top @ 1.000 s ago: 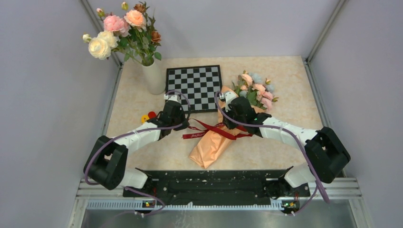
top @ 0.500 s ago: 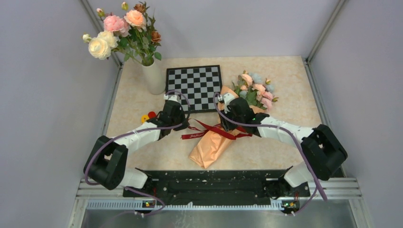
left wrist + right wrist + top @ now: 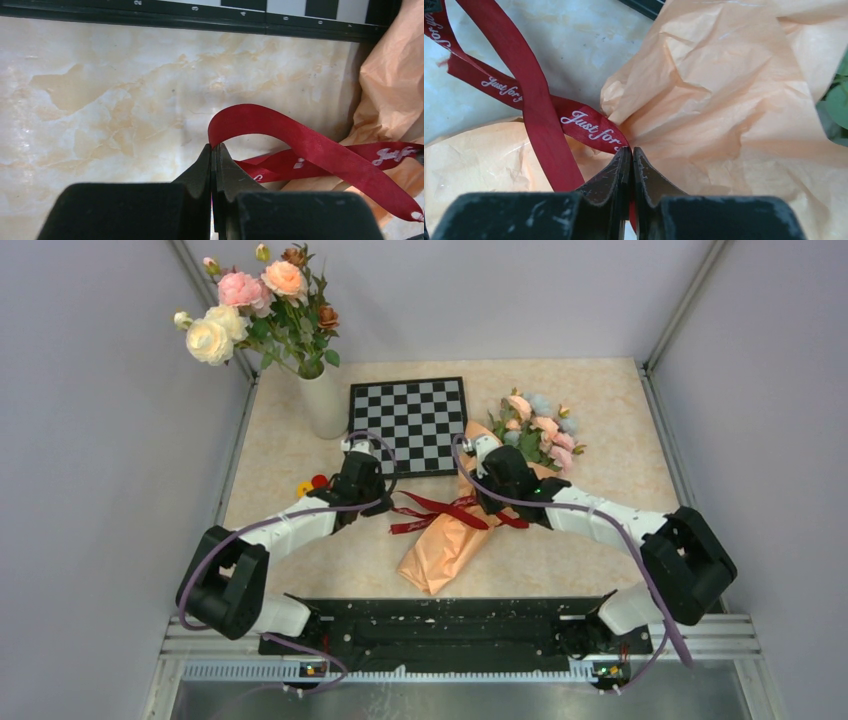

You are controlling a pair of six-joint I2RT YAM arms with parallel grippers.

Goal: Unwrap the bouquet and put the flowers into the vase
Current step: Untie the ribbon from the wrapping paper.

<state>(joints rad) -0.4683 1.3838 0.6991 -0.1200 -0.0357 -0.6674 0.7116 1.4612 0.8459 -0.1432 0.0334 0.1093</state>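
The bouquet (image 3: 445,545) lies in mid-table, a peach-orange paper cone with its narrow end toward the arms. The flowers (image 3: 540,430) stick out of its far right end. A dark red ribbon (image 3: 440,505) crosses the cone's waist, its tails trailing left. My left gripper (image 3: 383,502) is shut on a ribbon (image 3: 300,142) tail, which arcs up from its tips (image 3: 214,146). My right gripper (image 3: 488,506) is shut on the ribbon (image 3: 589,127) at the paper's (image 3: 724,100) pinched waist. The white vase (image 3: 323,400) stands at the far left.
A chessboard (image 3: 408,422) lies flat behind both grippers; its black rim (image 3: 250,20) shows in the left wrist view. Large cream, pink and peach roses (image 3: 255,310) fill the vase. Small red and yellow pieces (image 3: 312,485) sit left of my left arm.
The ribbon's left tails have shifted slightly. My right gripper opened briefly and shut again on the ribbon. The left gripper has edged slightly left.
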